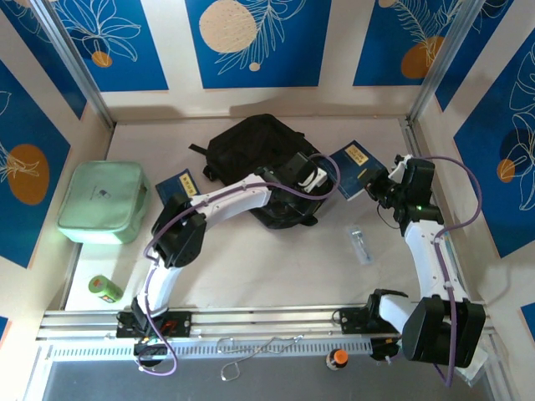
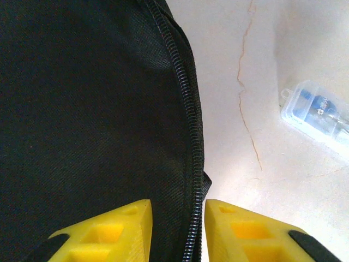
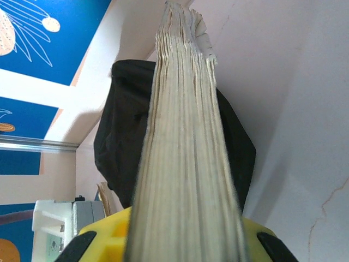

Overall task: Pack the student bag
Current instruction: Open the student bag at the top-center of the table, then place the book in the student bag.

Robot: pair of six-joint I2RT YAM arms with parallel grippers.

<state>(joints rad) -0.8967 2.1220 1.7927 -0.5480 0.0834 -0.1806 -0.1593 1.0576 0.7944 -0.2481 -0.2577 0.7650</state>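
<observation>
The right claw [image 1: 381, 185] is clenched on a blue book [image 1: 355, 165], holding it on edge just right of the student bag [image 1: 251, 150]. The bag lies slumped mid-counter [image 1: 276, 267]. The left claw [image 1: 308, 179] sits low at the side of the bag nearest that book. Its yellow fingers [image 2: 117, 232] flank the zip [image 2: 188, 109], but the wrist view does not settle whether they pinch it or merely straddle it. Along the stretch in view the zip reads as closed, with no mouth for the book.

Your step, by the look of it, is getting that book into the bag, and an opening comes first. Have the left claw take a firm hold on the zip edge and lift, so the soft fabric stands away from the counter instead of folding under the book. Then bring the book in spine or page-edge first, in line with the slit, not flat across it. The page edges [image 3: 182, 136] fan loose at the far end and may snag on the teeth, so keep your approach slow. Mind the small clear plastic box [image 1: 359, 246] lying on the counter near the right arm.
</observation>
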